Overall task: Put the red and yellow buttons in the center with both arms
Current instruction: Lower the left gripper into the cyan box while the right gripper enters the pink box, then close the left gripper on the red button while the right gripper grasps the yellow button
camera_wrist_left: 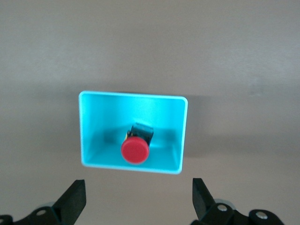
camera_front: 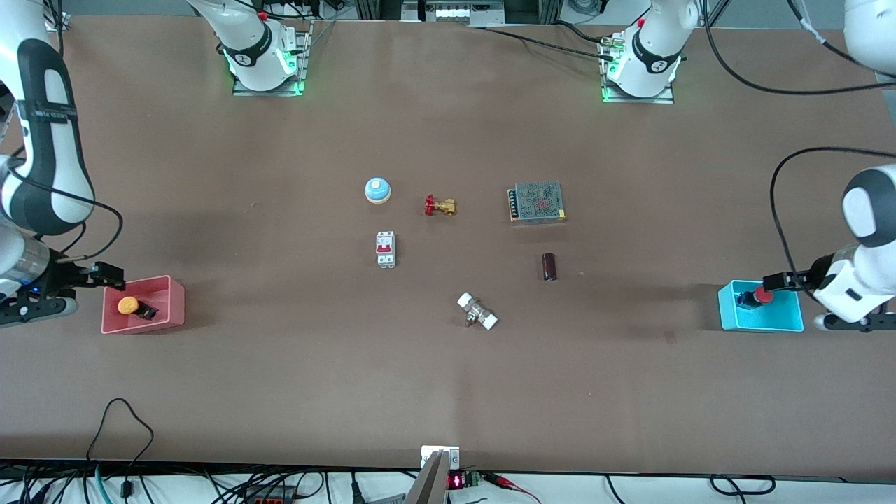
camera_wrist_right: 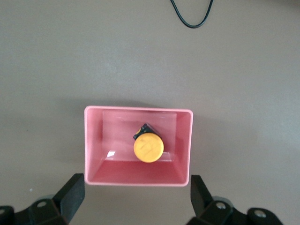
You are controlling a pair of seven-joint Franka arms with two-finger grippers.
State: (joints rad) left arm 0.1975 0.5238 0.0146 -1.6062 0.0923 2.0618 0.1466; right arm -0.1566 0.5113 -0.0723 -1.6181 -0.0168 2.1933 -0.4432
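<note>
The yellow button (camera_front: pixel 128 305) lies in a pink bin (camera_front: pixel 175 301) at the right arm's end of the table; it also shows in the right wrist view (camera_wrist_right: pixel 148 148). My right gripper (camera_front: pixel 105 276) hangs open and empty over that bin's edge (camera_wrist_right: pixel 137 194). The red button (camera_front: pixel 761 296) lies in a cyan bin (camera_front: pixel 787 318) at the left arm's end; it also shows in the left wrist view (camera_wrist_left: pixel 135 150). My left gripper (camera_front: pixel 780 281) hangs open and empty over that bin's edge (camera_wrist_left: pixel 139 197). The brown center (camera_front: pixel 448 266) of the table is bare between other parts.
Around the middle lie a blue dome bell (camera_front: pixel 377 190), a brass valve with a red handle (camera_front: pixel 439 206), a metal power supply (camera_front: pixel 537 201), a white circuit breaker (camera_front: pixel 386 249), a dark cylinder (camera_front: pixel 549 267) and a white-capped fitting (camera_front: pixel 477 312). A black cable (camera_front: pixel 126 420) loops near the front edge.
</note>
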